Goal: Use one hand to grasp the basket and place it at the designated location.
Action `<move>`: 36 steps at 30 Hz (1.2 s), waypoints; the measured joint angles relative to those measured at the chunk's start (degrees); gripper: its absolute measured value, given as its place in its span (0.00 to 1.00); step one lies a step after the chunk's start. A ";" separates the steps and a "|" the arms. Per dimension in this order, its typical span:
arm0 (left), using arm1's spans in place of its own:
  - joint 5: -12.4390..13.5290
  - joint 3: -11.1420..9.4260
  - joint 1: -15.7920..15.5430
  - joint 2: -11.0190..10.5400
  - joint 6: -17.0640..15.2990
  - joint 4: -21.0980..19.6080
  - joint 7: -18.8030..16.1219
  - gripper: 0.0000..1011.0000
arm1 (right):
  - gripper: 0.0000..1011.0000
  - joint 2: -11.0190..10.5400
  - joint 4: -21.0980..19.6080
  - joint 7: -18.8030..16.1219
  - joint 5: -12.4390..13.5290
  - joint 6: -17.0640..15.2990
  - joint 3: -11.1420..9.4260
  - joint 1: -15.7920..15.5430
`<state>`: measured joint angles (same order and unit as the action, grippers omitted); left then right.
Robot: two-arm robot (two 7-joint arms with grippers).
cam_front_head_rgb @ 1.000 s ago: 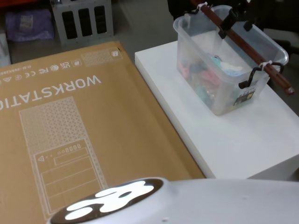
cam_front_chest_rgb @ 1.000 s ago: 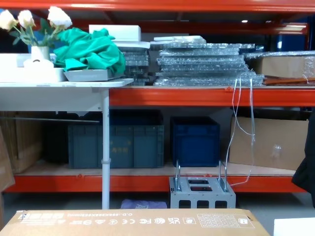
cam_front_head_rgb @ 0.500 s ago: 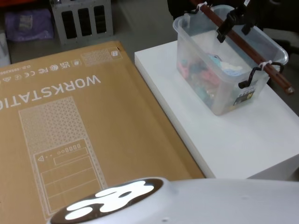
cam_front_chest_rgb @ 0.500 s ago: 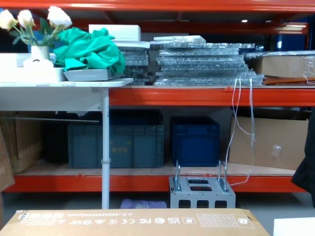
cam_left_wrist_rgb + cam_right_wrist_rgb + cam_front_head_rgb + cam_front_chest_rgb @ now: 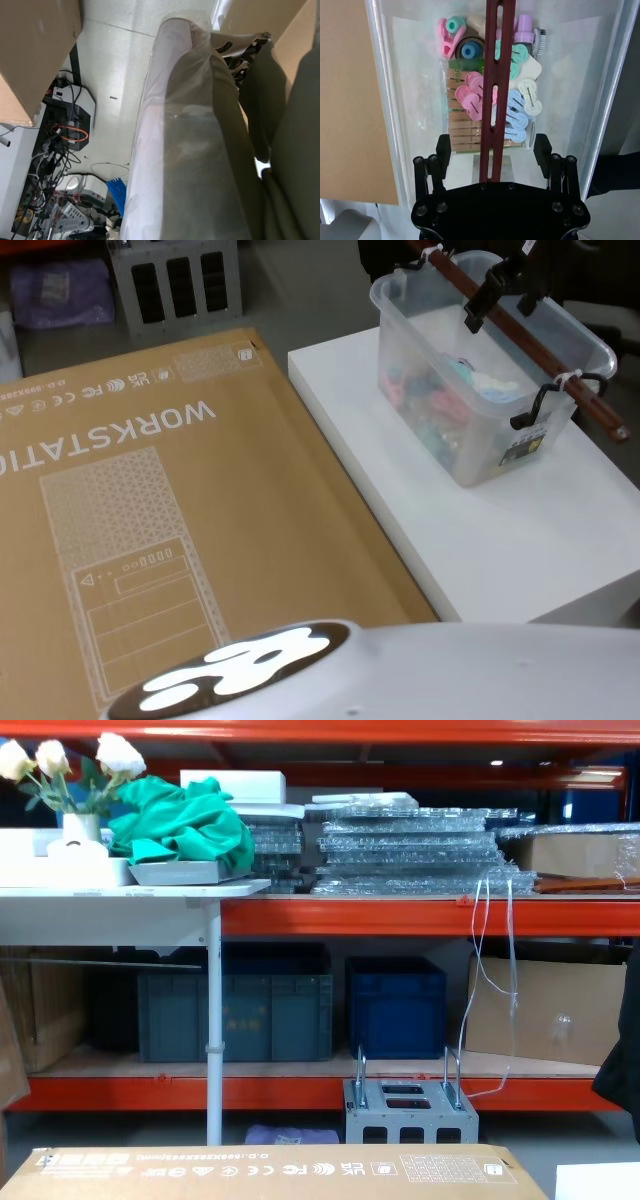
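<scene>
Nearest the robot, a flat cardboard box (image 5: pixel 150 490) covered the left of the work area, and the white table (image 5: pixel 500 540) butted against it on the right. The left arm was idle, hanging low over floor and cables. The basket (image 5: pixel 430 410) sat at the far right of the table, close to the box. It was a clear plastic tub with a rounded rim and see-through walls, loaded with pastel clips (image 5: pixel 470 95) and wooden pegs (image 5: pixel 462 130). A slotted red-brown handle (image 5: pixel 525 340) ran lengthwise over the top, fixed by white ties and black hooks at the ends. The right gripper (image 5: pixel 493 145) was over the basket with its jaws wide, one on each side of the handle and not yet pinching it. Likely risks: closing off the handle's middle would tip the loaded tub on lift and spill clips. The thin bar could twist or slide in the jaws, and the ties or hooks might give under the weight. Coming down further could knock the rim and shove the tub toward the table edge. Behind, across the aisle, stood orange shelving (image 5: pixel 400 915).
</scene>
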<state>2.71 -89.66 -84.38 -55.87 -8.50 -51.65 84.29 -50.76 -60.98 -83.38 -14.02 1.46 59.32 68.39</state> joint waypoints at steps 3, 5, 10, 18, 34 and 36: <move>0.00 0.00 0.00 0.00 0.00 0.00 0.00 0.00 | 0.99 0.28 0.16 0.00 -0.04 -0.02 0.24 0.12; 0.00 0.00 0.00 0.00 0.00 0.00 0.00 0.00 | 0.99 0.38 0.22 0.01 -0.04 -0.02 0.32 0.19; 0.00 0.00 0.00 0.00 0.00 0.00 0.00 0.00 | 0.99 0.48 0.38 0.06 -0.06 -0.04 0.56 0.32; 0.00 0.00 0.01 0.00 0.00 0.00 0.00 0.00 | 0.90 0.60 0.98 0.28 -0.10 0.25 0.81 0.31; 0.00 0.00 0.01 0.00 0.00 0.00 0.00 0.00 | 0.41 -0.25 0.22 0.91 -0.16 0.00 0.44 0.15; 0.00 0.00 0.00 0.00 0.00 0.00 0.00 0.00 | 0.35 -0.26 0.42 0.95 -0.15 0.00 0.35 0.20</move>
<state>2.71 -89.66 -84.37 -55.87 -8.50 -51.65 84.29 -51.02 -60.56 -82.43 -14.17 1.46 59.67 68.59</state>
